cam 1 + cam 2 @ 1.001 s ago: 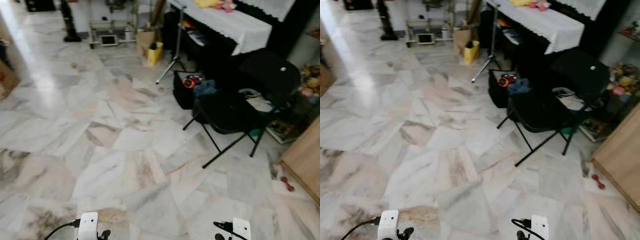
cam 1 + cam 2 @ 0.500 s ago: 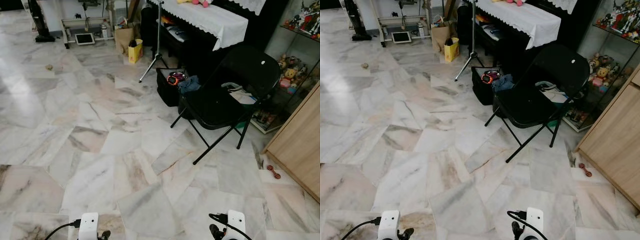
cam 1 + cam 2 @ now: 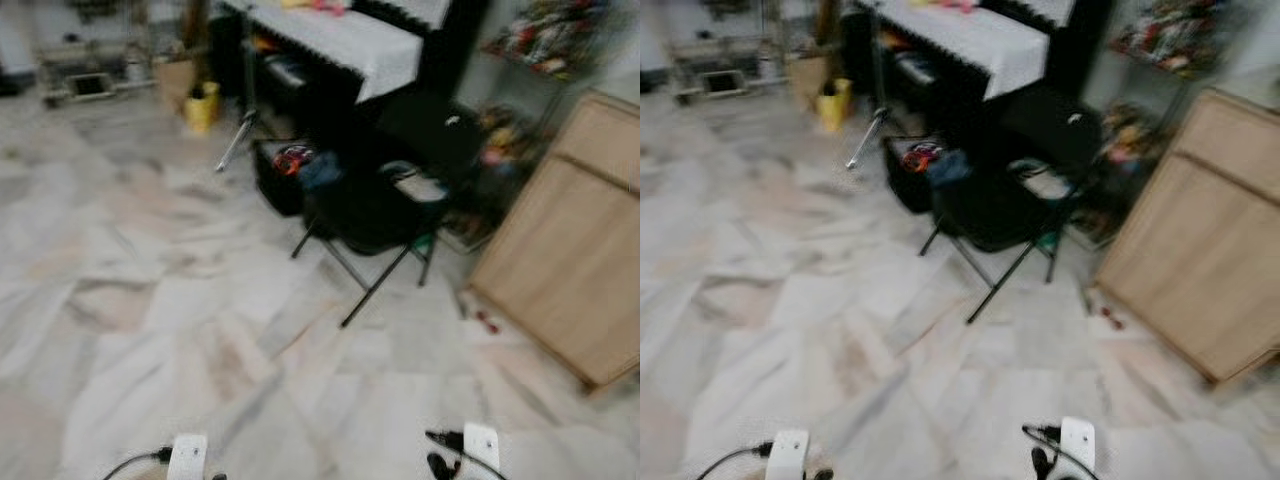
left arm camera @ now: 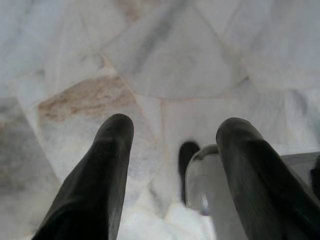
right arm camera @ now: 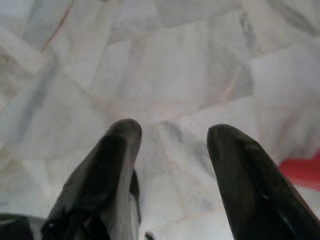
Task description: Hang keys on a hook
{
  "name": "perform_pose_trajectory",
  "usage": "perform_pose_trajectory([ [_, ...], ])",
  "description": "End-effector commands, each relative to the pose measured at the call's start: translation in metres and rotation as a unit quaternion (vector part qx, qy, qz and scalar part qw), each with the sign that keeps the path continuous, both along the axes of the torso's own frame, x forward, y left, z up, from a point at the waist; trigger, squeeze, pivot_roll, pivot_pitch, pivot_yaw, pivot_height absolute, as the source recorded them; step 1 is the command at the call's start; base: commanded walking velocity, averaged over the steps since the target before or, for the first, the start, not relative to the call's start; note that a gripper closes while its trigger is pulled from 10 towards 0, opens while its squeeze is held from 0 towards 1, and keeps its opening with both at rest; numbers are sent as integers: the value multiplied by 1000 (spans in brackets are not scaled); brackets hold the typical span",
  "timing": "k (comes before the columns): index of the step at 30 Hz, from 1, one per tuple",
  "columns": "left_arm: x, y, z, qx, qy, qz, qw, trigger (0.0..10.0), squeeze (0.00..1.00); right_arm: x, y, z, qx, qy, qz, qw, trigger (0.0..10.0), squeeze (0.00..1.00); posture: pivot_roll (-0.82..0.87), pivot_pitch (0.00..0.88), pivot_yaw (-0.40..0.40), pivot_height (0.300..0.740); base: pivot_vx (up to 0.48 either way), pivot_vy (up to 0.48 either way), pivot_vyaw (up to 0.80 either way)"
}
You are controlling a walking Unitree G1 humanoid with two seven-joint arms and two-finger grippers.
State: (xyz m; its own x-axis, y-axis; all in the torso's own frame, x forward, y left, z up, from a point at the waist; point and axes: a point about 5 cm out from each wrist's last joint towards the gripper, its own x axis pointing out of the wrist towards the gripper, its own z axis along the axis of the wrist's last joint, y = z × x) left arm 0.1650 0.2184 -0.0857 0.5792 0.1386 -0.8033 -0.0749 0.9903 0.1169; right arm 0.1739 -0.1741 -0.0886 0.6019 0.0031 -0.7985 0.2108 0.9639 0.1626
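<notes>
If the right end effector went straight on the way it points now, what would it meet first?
Probably the marble floor: the right end effector points down at bare tiles with its fingers apart and nothing between them. How far off the floor lies is unclear.

Marble floor (image 3: 150,300) w/ black folding chair (image 3: 375,205), wood cabinet (image 3: 570,250) (blurry), cloth-covered table (image 3: 340,40).

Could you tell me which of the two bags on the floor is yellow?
The small yellow bag standing farther back; the black open bag beside the black folding chair is dark.
</notes>
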Motion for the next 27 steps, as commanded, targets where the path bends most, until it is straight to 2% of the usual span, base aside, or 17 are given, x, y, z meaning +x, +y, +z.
perform_pose_trajectory([
  [1, 1, -2, 0, 3, 2, -10, 1000, 10000, 0, -3, -6, -1, -7, 3, -5, 1000, 10000, 0, 73, 0, -72, 740, 0, 0, -800],
  [7, 4, -1, 2, 4, -6, -13, 1000, 10000, 0, -8, -9, -2, -9, 6, -20, 1000, 10000, 0, 75, 0, -70, 740, 0, 0, -800],
  [11, 4, -2, 2, 7, -6, -16, 1000, 10000, 0, -12, -10, -4, -19, 10, -7, 1000, 10000, 0, 57, 0, -73, 740, 0, 0, -800],
  [17, 9, -4, 4, 4, -15, -15, 1000, 10000, 0, -9, -10, -2, -17, 2, -14, 1000, 10000, 0, 66, 0, -77, 740, 0, 0, -800],
  [23, 8, -6, 3, 5, -14, -19, 1000, 10000, 0, -7, -11, -2, -22, -1, 2, 1000, 10000, 0, 59, 0, -70, 740, 0, 0, -800],
  [27, 5, -7, 1, 4, -11, -19, 1000, 10000, 0, -9, -11, -2, -22, 2, -8, 1000, 10000, 0, 52, 0, -66, 740, 0, 0, -800],
])
